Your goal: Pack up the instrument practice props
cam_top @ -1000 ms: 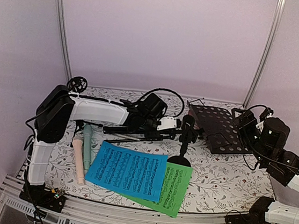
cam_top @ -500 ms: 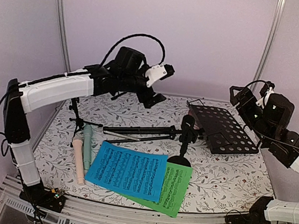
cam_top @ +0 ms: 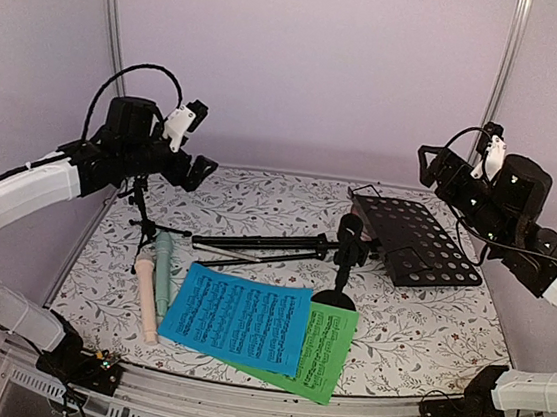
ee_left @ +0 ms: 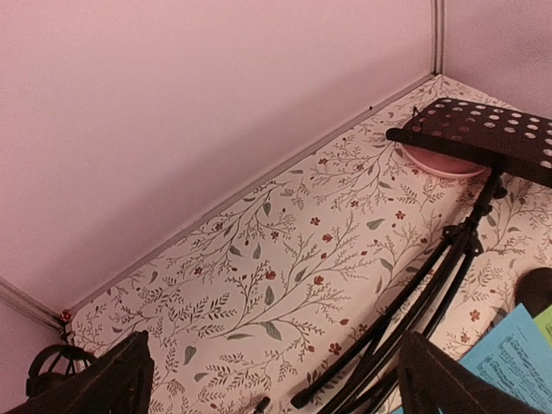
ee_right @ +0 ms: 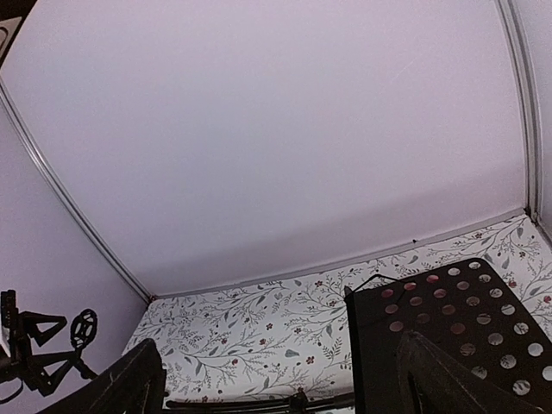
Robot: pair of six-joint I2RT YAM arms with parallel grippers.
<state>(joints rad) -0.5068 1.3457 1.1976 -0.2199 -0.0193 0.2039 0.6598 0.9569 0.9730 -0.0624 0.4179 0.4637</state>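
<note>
Both arms had risen higher above the table within the last second. Left gripper [cam_top: 198, 142], lately down on the rack's folded legs [cam_top: 265, 242], hung high at far left with jaws spread wide and nothing between them. Right gripper [cam_top: 455, 160] had pulled up from the rack's right edge, also wide and empty.

Music rack [cam_top: 417, 243] lay flat at far right, its legs stretched leftward across the middle. Blue sheet [cam_top: 236, 316] overlapped green sheet [cam_top: 330, 353], near centre. Mint microphone [cam_top: 162, 274] and pink microphone [cam_top: 145, 299] lay side by side at left. One mic support [cam_top: 345, 261] stood at centre, another [cam_top: 142, 215] at far left.

Judged: rack released, props not yet gathered, either arm free for the next pick.
</note>
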